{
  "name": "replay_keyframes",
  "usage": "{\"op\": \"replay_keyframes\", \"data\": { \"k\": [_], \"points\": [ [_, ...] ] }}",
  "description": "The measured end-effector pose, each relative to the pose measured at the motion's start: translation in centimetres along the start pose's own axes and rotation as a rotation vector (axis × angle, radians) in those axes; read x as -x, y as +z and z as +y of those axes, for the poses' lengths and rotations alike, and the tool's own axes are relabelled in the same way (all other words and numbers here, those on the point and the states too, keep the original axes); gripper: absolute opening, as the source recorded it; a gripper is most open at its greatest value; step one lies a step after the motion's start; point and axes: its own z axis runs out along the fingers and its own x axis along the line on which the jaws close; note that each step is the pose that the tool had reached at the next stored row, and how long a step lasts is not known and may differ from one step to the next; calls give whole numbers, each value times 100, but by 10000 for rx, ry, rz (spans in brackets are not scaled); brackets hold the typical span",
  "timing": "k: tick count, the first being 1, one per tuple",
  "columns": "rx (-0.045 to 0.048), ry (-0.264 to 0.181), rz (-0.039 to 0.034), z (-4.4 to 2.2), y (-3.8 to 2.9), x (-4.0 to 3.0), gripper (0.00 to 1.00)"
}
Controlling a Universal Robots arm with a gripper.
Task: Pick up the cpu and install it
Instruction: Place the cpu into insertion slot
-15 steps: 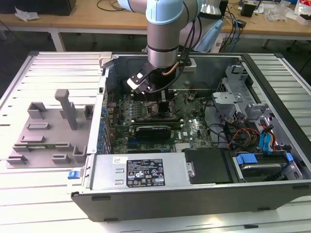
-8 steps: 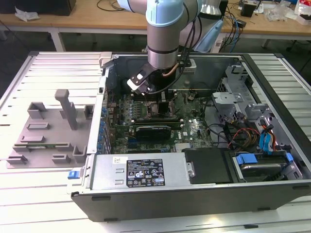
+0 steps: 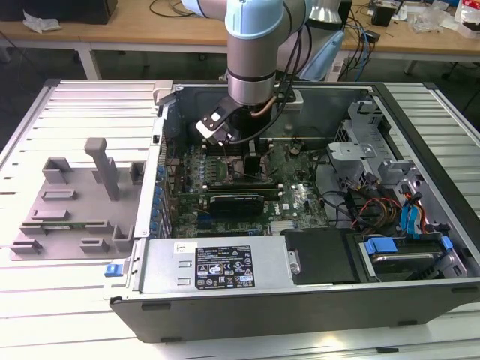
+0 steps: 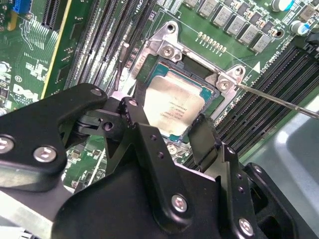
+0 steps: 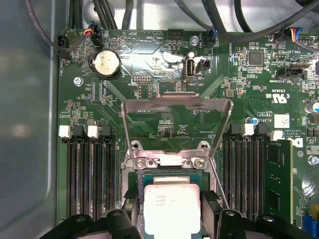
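From my station I see the pale blue and silver robot arm (image 3: pixel 253 67) reaching down into the open dark grey computer case (image 3: pixel 300 300). The case lies on its side on the white slatted table (image 3: pixel 75 105).

In both wrist views the black two-fingered gripper (image 4: pixel 168 119) sits low over the green motherboard (image 5: pixel 149 74). The cpu (image 4: pixel 174 102), a small flat square chip with a shiny silver-grey metal top, lies between the fingers (image 4: pixel 134 117), inside the black socket frame (image 4: pixel 212 107). The claw is part open around the cpu, not gripping it, one finger beside each of two opposite edges. I cannot say from these angles whether the chip is fully bedded in the socket or just above it.

In the first wrist view the silver metal load plate (image 5: pixel 177 101) stands swung open just beyond the cpu (image 5: pixel 172 206).

On the exterior view's left, a matte grey plastic fixture block (image 3: pixel 75 202) rests on the table beside the case.
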Motion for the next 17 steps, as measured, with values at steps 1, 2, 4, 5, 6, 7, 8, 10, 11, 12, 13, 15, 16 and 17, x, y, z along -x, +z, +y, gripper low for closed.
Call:
{"op": "replay_keyframes", "data": {
  "k": [1, 2, 4, 5, 6, 7, 8, 10, 11, 12, 13, 15, 16, 17],
  "points": [
    [0, 0, 2, 0, 0, 0, 61],
    [0, 0, 3, 0, 0, 0, 61],
    [-3, 0, -2, 0, -14, 2, 61],
    [-1, 0, 1, 1, -30, 1, 61],
    [0, 0, 2, 2, -50, 2, 61],
    [-1, 0, 2, 3, -62, 2, 61],
    [0, 0, 2, 4, -77, 3, 61],
    [2, 1, 5, 4, -77, 2, 61],
    [1, 0, 3, 4, -78, 2, 61],
    [1, 0, 3, 4, -78, 2, 60],
    [1, 0, 3, 4, -79, 2, 53],
    [0, 0, 3, 4, -80, 2, 53],
    [0, 0, 3, 4, -80, 3, 53],
    [0, 0, 3, 4, -80, 3, 53]
  ]
}}
